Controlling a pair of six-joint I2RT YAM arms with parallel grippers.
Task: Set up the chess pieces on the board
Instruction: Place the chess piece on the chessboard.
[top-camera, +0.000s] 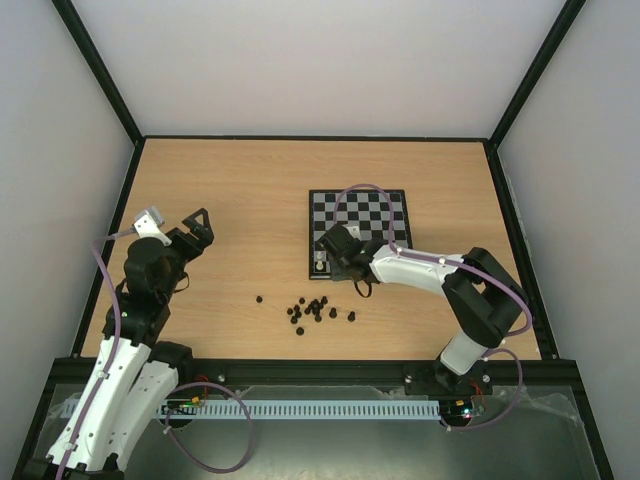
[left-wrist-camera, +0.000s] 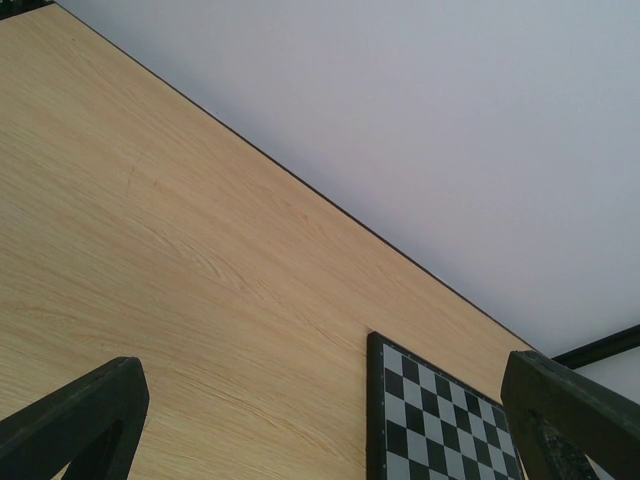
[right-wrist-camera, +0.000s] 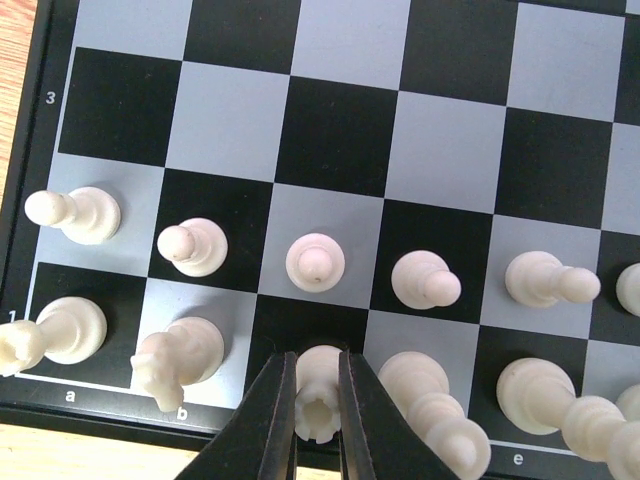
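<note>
Your right tool (right-wrist-camera: 318, 368) clamps a white piece (right-wrist-camera: 318, 395) on the board (right-wrist-camera: 340, 130), bottom row; white pawns (right-wrist-camera: 315, 262) stand ready. Black pieces (top-camera: 315, 308) lie loose lower-centre on the surface (top-camera: 230, 200), left tool (left-wrist-camera: 322, 365) gaping.

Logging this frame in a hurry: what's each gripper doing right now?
Left gripper: open, holding nothing.
Right gripper: closed on a white chess piece at the board's first row.
</note>
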